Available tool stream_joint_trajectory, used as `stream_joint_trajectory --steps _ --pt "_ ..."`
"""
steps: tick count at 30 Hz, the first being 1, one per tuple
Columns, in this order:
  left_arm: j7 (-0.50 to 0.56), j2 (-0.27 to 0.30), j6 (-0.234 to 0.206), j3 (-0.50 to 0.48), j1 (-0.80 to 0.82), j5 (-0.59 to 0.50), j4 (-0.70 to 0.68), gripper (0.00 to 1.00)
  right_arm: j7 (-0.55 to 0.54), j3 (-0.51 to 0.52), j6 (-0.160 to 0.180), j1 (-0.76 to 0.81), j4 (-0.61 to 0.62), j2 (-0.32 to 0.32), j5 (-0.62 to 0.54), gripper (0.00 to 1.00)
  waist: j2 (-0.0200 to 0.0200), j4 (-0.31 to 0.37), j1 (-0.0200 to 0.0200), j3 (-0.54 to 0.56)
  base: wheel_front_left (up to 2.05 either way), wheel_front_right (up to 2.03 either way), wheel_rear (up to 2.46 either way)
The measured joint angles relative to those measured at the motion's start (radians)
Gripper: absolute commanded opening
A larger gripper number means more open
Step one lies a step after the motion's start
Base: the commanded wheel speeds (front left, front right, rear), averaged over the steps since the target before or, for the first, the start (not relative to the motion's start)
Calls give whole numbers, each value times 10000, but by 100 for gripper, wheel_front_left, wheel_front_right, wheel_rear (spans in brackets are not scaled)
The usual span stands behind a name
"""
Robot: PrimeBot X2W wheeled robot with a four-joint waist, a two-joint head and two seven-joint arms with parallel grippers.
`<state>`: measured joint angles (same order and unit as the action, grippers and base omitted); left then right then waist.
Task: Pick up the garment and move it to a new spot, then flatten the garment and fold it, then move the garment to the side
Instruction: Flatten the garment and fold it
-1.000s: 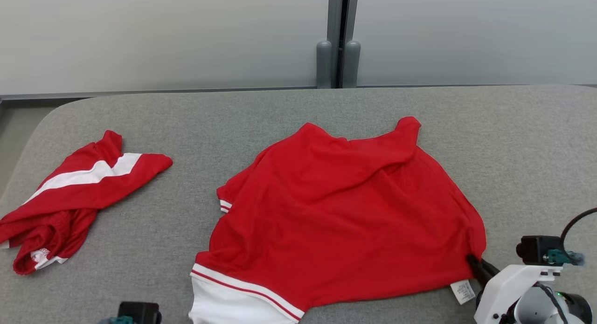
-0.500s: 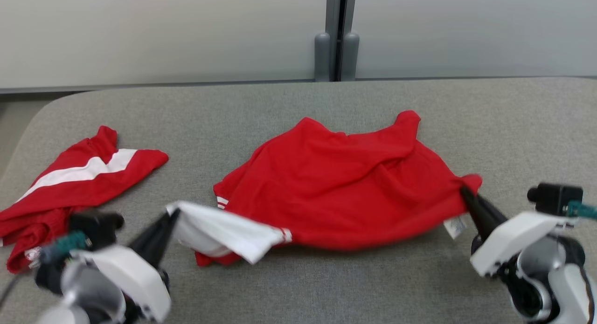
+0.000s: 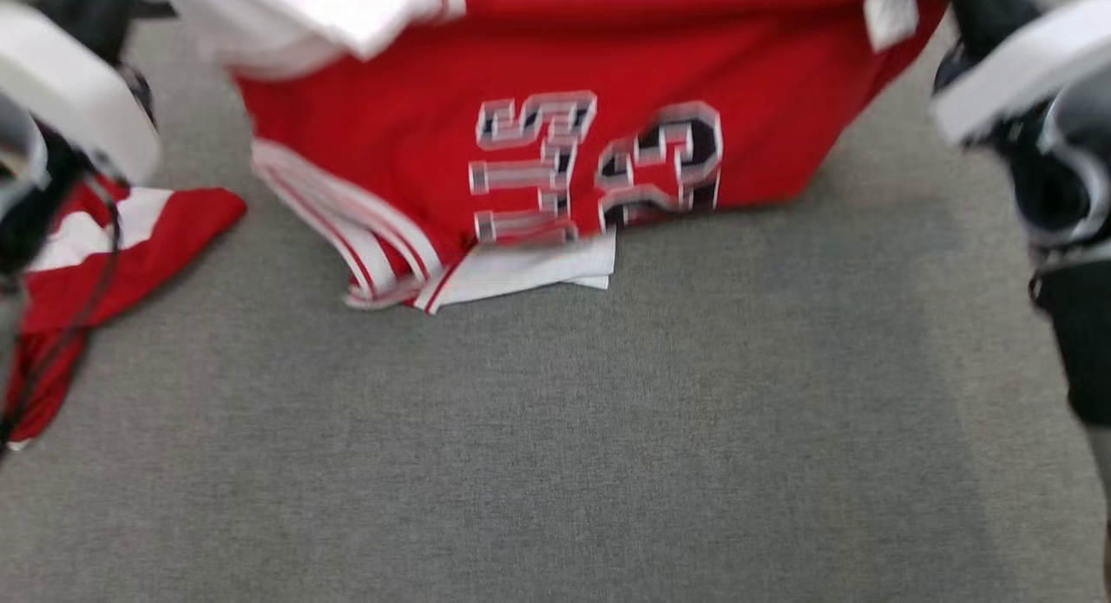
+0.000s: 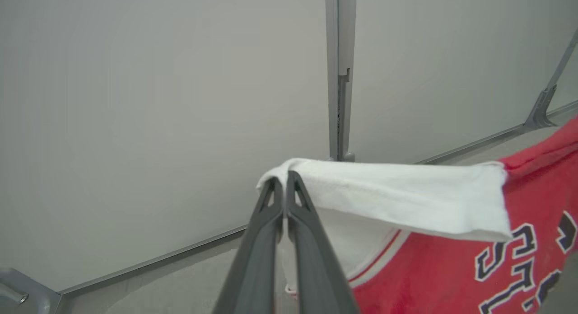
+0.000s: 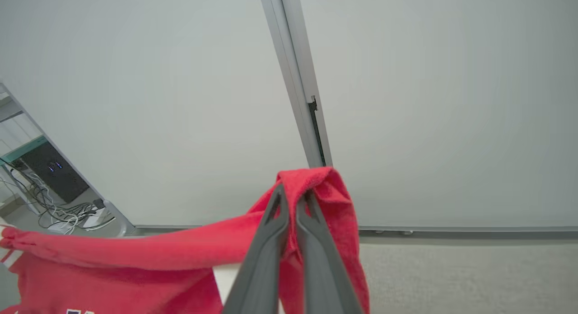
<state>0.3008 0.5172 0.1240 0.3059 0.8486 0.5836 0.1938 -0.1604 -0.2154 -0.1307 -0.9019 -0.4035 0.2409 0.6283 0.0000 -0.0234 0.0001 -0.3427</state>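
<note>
Head view puts a second red-and-white garment (image 3: pixel 130 239) left of the red basketball jersey (image 3: pixel 608 56), which hangs stretched over the grey counter (image 3: pixel 555 447), lower folds seemingly touching it. At the jersey's left, the left gripper (image 4: pixel 285 184) has its jaws pinched shut on white trim, and the right gripper (image 5: pixel 292 194) clamps its red corner. Either thin pinch could slip, or trailing folds could drag that neighbour.

Soft, even light is leaving only a faint shadow beneath the red-and-white numbered jersey (image 3: pixel 391 126) on the grey woven tabletop (image 3: pixel 555 455). Motion blur is smearing the head view; both wrist views are looking crisp.
</note>
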Motion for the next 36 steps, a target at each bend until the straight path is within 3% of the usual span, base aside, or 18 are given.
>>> stream_joint_trajectory --steps 11,20,29,36 --pt "-1457 439 59 1831 5672 159 2874 0 1567 -201 0 -5187 -2445 -347 150 0 0 121 0 -2056 0 0 0" --pt "-2669 217 61 2614 8619 441 4821 0 2456 -518 0 -7646 -4105 -332 130 0 0 213 -1 -2559 0 0 0" --pt "-3279 38 61 3595 9810 1308 5743 0 2846 -1053 0 -8464 -4922 15 537 0 0 87 -1 -2401 0 0 0" --pt "-3129 311 61 4947 9180 2196 5818 0 2842 -1871 0 -7686 -5486 146 965 0 0 30 0 -2208 0 0 0"
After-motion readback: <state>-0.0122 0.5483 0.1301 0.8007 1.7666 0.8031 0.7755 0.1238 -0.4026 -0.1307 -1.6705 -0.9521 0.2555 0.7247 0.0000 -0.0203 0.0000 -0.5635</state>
